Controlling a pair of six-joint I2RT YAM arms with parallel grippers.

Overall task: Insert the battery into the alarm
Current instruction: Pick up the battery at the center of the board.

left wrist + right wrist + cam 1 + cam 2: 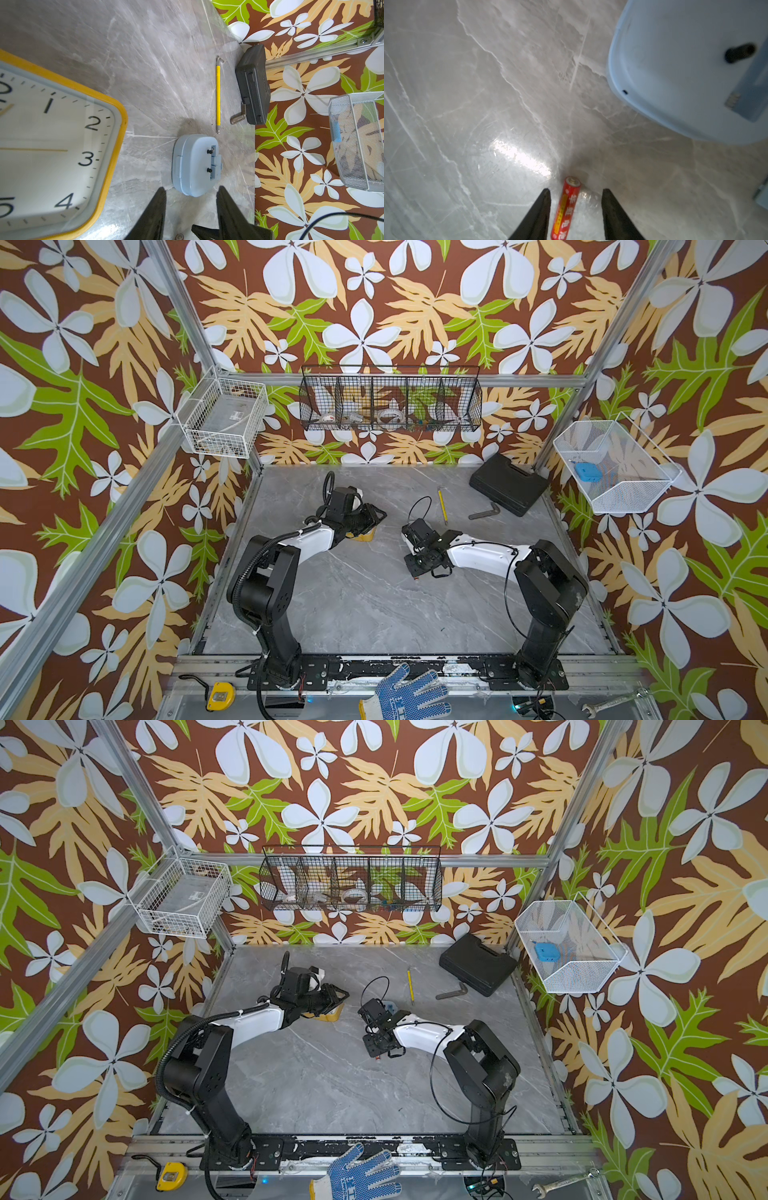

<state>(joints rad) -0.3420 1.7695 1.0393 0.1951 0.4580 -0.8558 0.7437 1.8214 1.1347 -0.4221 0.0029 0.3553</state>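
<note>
1. L gripper: black fingers stand partly apart, nothing btw them, nothing held. It hangs over a yellow-rimmed square wall clock w/ white face. The clock lies flat on the grey marble-look table, below and to one side of the fingers.
2. Light blue rounded plastic alarm clock: lies back-up on the table just ahead of the L fingertips, not touched. Two black knobs show on its back. In a top view the alarm clock is only a sliver btw the two grippers, mostly hidden by the R wrist.
3. R gripper: low over the table, fingers partly apart, no grip on anything.
4. Red cylindrical battery w/ yellow band: lies on the table btw the R fingers, lengthwise along them. It sits closer to one finger, w/ a gap on each side, metal end cap pointing fwd. The alarm clock is ahead of the R tips and off to one side, apart from the battery.
5. Beyond the alarm clock, farther from the L gripper: a yellow-sleeved hex key. Next to it a grey L-shaped key lies just beside a black plastic case.
</note>
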